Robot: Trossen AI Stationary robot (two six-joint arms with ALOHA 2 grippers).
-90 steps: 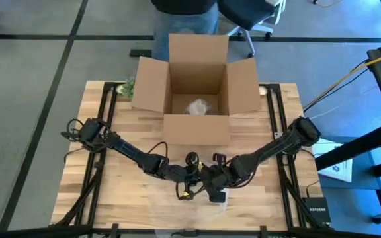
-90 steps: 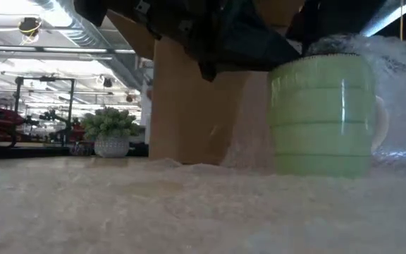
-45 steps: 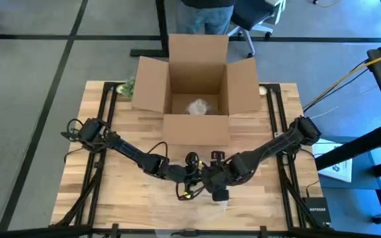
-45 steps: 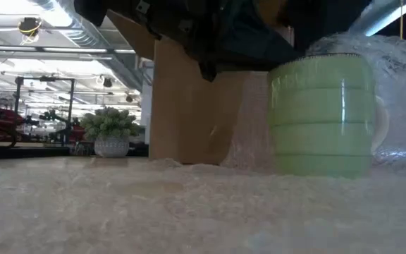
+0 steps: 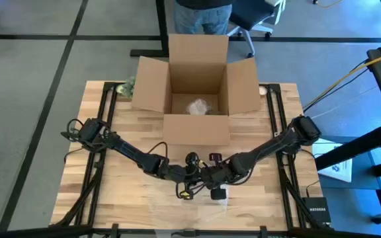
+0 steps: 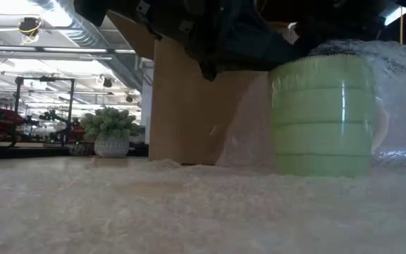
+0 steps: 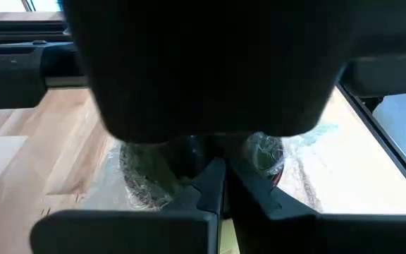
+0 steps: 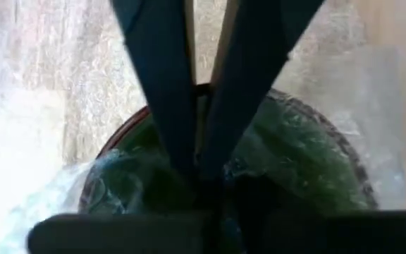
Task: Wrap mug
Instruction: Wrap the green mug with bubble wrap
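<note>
A pale green mug (image 6: 323,116) stands upright on a sheet of bubble wrap (image 6: 189,204) near the table's front middle. The wrap rises around its far and right sides (image 6: 400,106) and is bunched into its mouth (image 8: 280,162). My left gripper (image 5: 194,177) and my right gripper (image 5: 210,177) meet right above the mug, both shut. In the high view the arms hide the mug. My left gripper (image 7: 217,173) has its shut fingertips at the wrap over the mug's rim (image 7: 263,152), slanting down from the table's left. Whether a layer is pinched between them I cannot tell. My right gripper (image 8: 199,169) points down into the mug's mouth, its shut fingers on the wrap bunched inside (image 8: 245,169). The mug stays upright on the table.
An open cardboard box (image 5: 197,129) stands just behind the mug at the table's far middle, with a wrapped item (image 5: 197,106) inside. A small potted plant (image 5: 127,86) sits at the far left. A person (image 5: 200,10) stands beyond the far edge.
My right gripper has shifted a little toward the far edge and toward my left gripper, over the mug's mouth. The mug has stayed in place and upright.
</note>
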